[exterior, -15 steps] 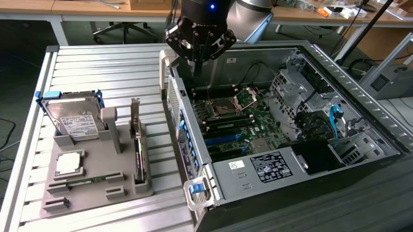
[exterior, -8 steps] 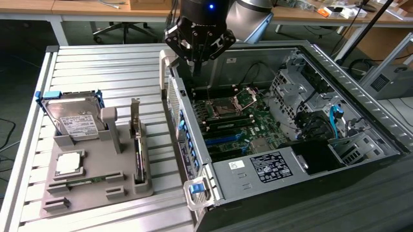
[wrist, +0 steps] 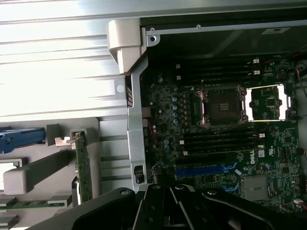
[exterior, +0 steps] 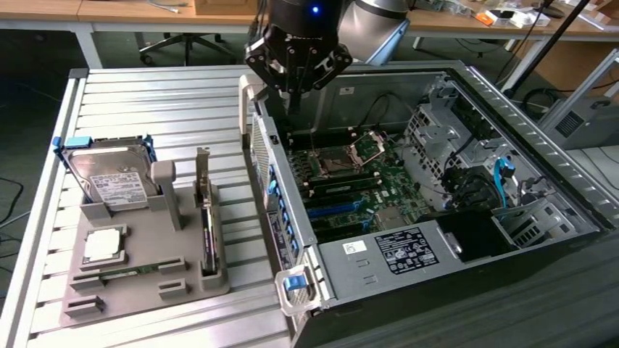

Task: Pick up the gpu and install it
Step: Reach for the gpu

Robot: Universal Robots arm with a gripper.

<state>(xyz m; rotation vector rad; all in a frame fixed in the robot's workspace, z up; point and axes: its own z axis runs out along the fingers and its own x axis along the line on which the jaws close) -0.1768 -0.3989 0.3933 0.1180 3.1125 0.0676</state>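
In the exterior view, the black pincer (exterior: 292,98), fingers pressed together and empty, hangs over the rear edge of the open black computer case (exterior: 522,109). The thin dark gpu card with silver bracket (exterior: 205,217) stands upright in the grey holder tray (exterior: 145,250), not yet picked up. In the wrist view, the blue slot (wrist: 201,168) on the green motherboard (wrist: 216,143) is unfilled.

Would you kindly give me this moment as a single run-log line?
gripper: shut, empty, above computer case wall | gpu: on edge in grey holder, untouched | install: not done

End effector (exterior: 292,105) above computer case (exterior: 522,109)
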